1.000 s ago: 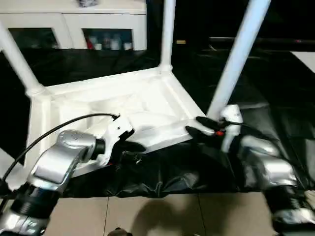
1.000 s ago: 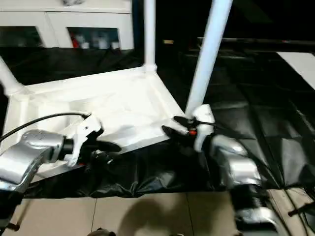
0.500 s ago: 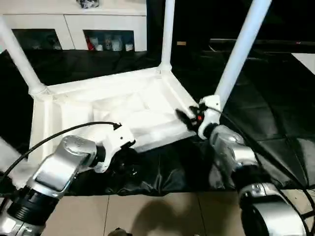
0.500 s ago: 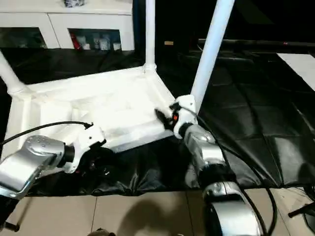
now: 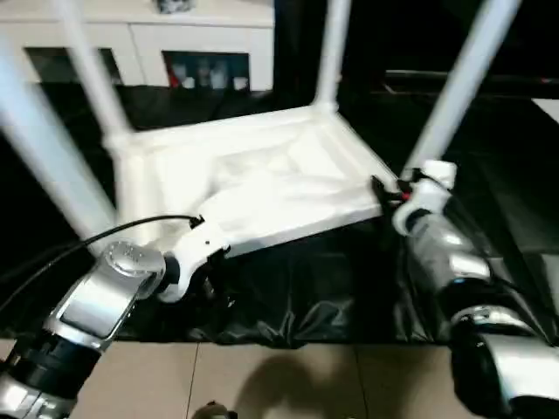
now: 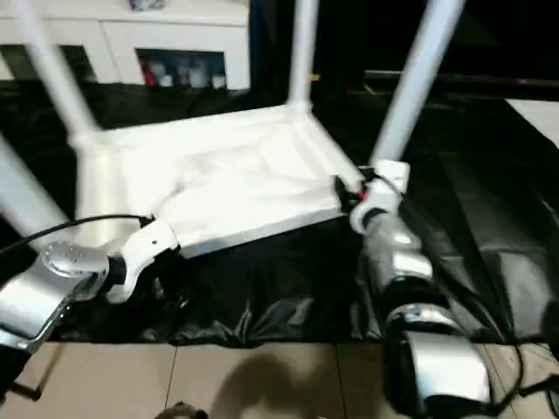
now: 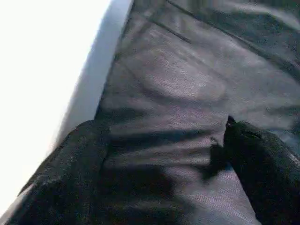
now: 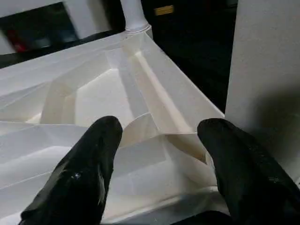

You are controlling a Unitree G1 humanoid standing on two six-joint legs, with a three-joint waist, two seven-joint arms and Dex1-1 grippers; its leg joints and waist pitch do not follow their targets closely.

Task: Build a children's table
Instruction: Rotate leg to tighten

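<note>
Right gripper partly closed over table corner.

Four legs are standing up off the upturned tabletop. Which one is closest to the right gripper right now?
The near right-hand leg, rising from the corner socket right beside the right gripper. The other three legs stand at the far corner and along the left side, across the tabletop.

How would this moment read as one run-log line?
table: upside down, four legs up | left gripper: open over black sheet | right gripper: partly closed at near-right corner
</note>
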